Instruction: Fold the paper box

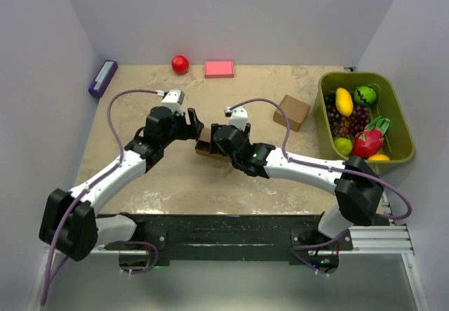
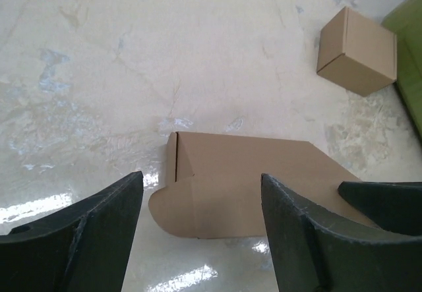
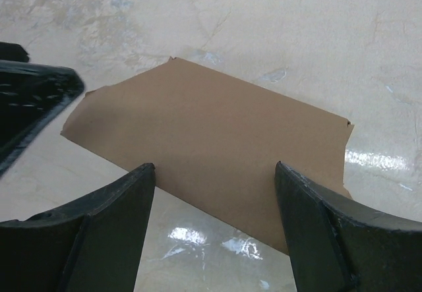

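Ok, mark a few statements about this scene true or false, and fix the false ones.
1. The left gripper and the right gripper are both open. True.
2. The small cardboard cube sits inside the green bin. False: it stands on the table, beside the bin.
3. The paper box lies on the table beneath both grippers. True.
4. The left gripper holds the red ball. False: the ball lies near the far wall, next to the pink block.
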Robot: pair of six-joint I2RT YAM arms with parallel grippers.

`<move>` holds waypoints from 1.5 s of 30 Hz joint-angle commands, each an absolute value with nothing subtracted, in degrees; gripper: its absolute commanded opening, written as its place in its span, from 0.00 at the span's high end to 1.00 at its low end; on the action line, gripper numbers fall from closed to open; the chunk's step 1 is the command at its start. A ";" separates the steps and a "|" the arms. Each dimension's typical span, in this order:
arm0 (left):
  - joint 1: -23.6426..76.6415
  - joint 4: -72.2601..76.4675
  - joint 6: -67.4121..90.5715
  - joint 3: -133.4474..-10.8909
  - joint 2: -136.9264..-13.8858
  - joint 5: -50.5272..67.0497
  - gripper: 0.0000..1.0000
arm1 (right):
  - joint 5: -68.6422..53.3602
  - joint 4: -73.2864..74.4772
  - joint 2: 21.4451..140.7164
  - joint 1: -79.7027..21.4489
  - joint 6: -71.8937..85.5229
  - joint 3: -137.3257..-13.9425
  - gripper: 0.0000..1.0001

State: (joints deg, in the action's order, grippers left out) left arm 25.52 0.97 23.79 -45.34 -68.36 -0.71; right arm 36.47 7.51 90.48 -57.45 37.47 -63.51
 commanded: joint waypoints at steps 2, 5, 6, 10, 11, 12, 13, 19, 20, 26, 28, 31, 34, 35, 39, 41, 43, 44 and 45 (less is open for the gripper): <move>25.40 5.72 20.31 -48.95 -75.75 1.94 0.27 | 37.35 7.20 88.86 -57.39 39.29 -62.75 0.25; 25.05 4.83 18.99 -49.40 -79.97 0.79 0.29 | 37.27 7.47 88.68 -57.30 39.73 -62.32 0.25; 25.05 4.83 18.81 -49.05 -80.42 0.79 0.30 | 37.27 7.56 88.59 -57.39 39.90 -62.05 0.25; 25.05 5.27 18.81 -47.64 -82.00 0.61 0.35 | 37.00 7.73 88.51 -57.31 40.17 -61.87 0.25; 25.14 5.80 18.90 -47.20 -82.35 0.70 0.35 | 36.83 7.91 88.59 -57.30 40.17 -61.96 0.25; 25.05 5.97 18.90 -46.50 -82.61 0.88 0.36 | 36.74 8.08 88.42 -57.30 39.90 -62.05 0.25; 25.14 6.06 18.90 -46.41 -82.79 0.88 0.38 | 36.48 8.09 88.16 -57.39 39.73 -62.22 0.25; 25.05 5.54 18.46 -46.67 -81.57 0.18 0.37 | 31.39 10.89 85.43 -55.12 38.32 -63.11 0.23; 24.96 5.54 18.37 -47.10 -81.13 0.18 0.36 | 28.16 11.42 85.08 -52.76 38.76 -62.50 0.23; 24.43 5.36 18.28 -47.11 -81.82 0.09 0.35 | 25.05 12.57 80.25 -47.91 38.93 -57.32 0.23; 24.43 5.62 18.63 -46.67 -82.09 0.18 0.35 | 24.52 12.66 79.46 -47.64 39.20 -55.90 0.23; 24.43 6.85 19.33 -44.66 -82.00 0.18 0.35 | 23.29 12.22 80.24 -47.55 39.81 -53.44 0.23; 24.43 7.21 19.69 -42.46 -82.18 0.17 0.36 | 21.80 12.04 81.65 -47.64 40.60 -51.60 0.24; 24.43 7.29 19.77 -41.32 -82.18 0.18 0.36 | 21.62 12.13 82.52 -47.55 41.13 -50.55 0.24; 24.43 8.17 20.21 -38.24 -81.48 -1.84 0.36 | 21.36 12.04 83.23 -47.55 41.84 -48.78 0.25; 24.43 8.35 20.21 -37.88 -81.04 -1.93 0.36 | 21.44 12.04 82.80 -47.55 41.75 -48.95 0.25; 24.43 8.26 20.21 -38.75 -80.16 -1.50 0.36 | 21.53 12.65 82.44 -47.55 41.31 -50.18 0.24; 24.43 8.17 20.30 -39.11 -79.81 -1.32 0.36 | 21.62 12.92 82.44 -47.55 41.13 -50.79 0.24; 24.43 8.09 20.39 -39.46 -79.54 -1.06 0.36 | 21.71 13.53 82.18 -47.55 41.05 -51.32 0.24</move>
